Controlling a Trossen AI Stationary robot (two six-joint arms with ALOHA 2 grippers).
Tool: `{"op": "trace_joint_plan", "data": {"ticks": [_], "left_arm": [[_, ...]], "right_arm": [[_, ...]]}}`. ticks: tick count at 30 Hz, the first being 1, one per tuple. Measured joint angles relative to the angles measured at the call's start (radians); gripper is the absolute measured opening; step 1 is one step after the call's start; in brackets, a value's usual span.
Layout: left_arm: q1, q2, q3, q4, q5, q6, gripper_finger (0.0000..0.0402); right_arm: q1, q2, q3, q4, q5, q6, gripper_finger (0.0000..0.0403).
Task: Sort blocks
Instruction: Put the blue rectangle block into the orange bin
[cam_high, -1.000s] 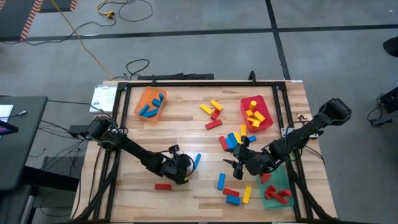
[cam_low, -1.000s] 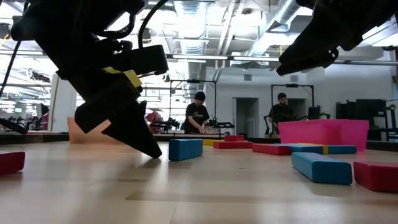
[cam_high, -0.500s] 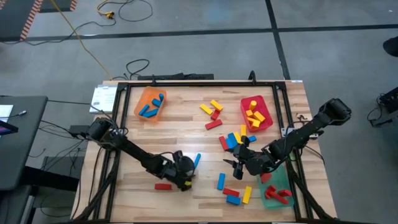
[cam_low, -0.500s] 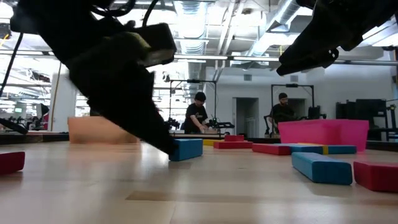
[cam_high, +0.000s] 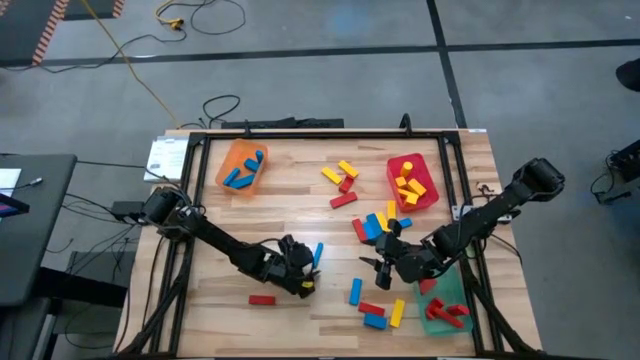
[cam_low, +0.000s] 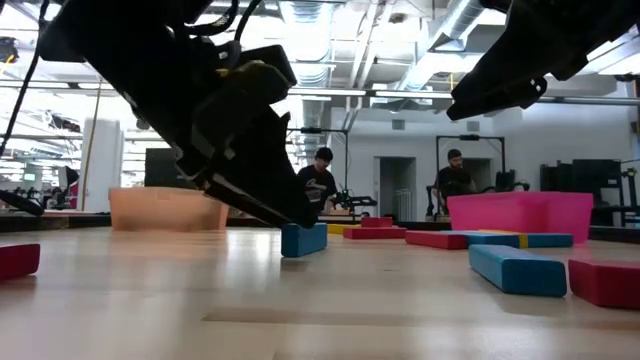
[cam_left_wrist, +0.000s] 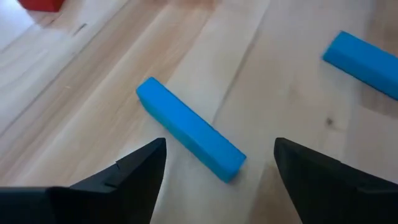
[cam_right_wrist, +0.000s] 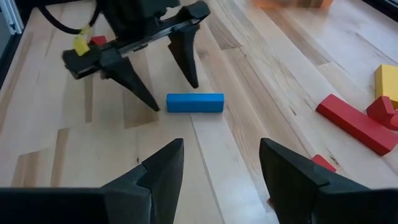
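A blue block (cam_left_wrist: 189, 137) lies flat on the wooden table (cam_high: 220, 230), left of its middle. My left gripper (cam_high: 307, 269) is open and slants down at the block. Its two fingers (cam_right_wrist: 146, 93) stand on either side of the block's one end (cam_right_wrist: 171, 102), and a gap shows in the left wrist view. My right gripper (cam_high: 378, 262) hangs open above the table, right of the block, with nothing between its fingers. More red, yellow and blue blocks (cam_high: 375, 225) lie loose around it.
An orange tray (cam_high: 242, 166) at the far left holds blue blocks. A red tray (cam_high: 412, 182) at the far right holds yellow ones, and a green tray (cam_high: 443, 305) at the near right holds red ones. A lone red block (cam_high: 262, 299) lies near the front edge.
My left gripper has opened from shut. It has moved a little toward the table's right edge, up to the blue block, and has rolled, so its fingers now straddle the block's end. The block has shifted and turned slightly.
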Motion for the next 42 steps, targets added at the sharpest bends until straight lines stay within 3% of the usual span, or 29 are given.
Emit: {"op": "trace_joint_plan", "data": {"ticks": [8,13,29,32,42], "left_arm": [[0.031,0.114,0.02,0.018,0.0,-0.029,0.0291],[0.028,0.137,0.029,0.021,-0.023,-0.018,0.0268],[0.008,0.111,0.028,-0.019,-0.015,0.177,0.0085],[0.004,0.076,0.024,-0.059,-0.015,0.246,0.0054],[-0.003,-0.064,0.023,-0.172,0.02,0.403,0.0057]], "right_arm": [[0.0,0.0,0.0,0.001,0.0,0.0,0.0226],[0.0,0.0,0.0,-0.002,0.0,0.0,0.0226],[-0.009,0.008,0.0,-0.011,0.0,-0.039,0.0226],[-0.008,0.056,0.0,0.034,-0.002,-0.085,0.0226],[-0.073,0.314,0.0,0.404,-0.023,-0.272,0.0226]]}}
